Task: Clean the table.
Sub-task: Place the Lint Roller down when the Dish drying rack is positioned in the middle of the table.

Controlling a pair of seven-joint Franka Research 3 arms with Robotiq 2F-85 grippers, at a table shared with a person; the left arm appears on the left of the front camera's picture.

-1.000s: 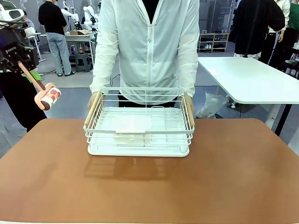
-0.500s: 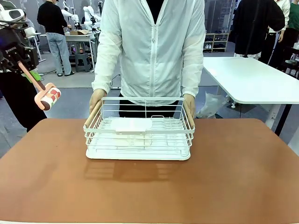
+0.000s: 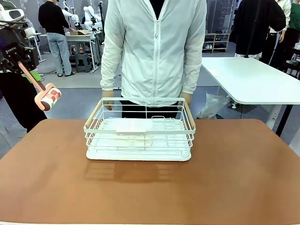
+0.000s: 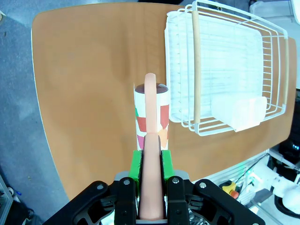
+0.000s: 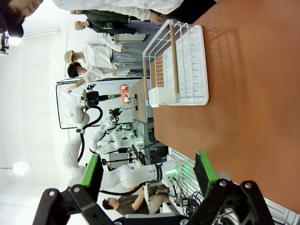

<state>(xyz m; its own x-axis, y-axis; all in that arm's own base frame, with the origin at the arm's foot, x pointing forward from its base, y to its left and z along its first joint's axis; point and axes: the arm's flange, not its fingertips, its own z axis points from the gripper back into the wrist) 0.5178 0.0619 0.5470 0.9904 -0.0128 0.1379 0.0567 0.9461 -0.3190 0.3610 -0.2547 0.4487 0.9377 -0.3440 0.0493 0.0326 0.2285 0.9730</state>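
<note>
A: Where is the rack?
B: The rack [image 3: 138,130] sits on the brown surface [image 3: 234,178], toward twelve o'clock from its middle. The person's hands [image 3: 108,100] are just behind its far rim, at the wooden handles; I cannot tell whether they touch.

A: And the left hand?
B: The left hand [image 4: 151,161] is clamped on the pink handle of a lint roller [image 4: 151,119]. In the front view the roller [image 3: 48,97] hangs off the surface's edge at about ten o'clock, well apart from the rack.

A: The right one?
B: The right hand [image 5: 149,173] is spread wide, holding nothing, above bare surface; the rack [image 5: 180,65] lies toward twelve o'clock of it.
</note>
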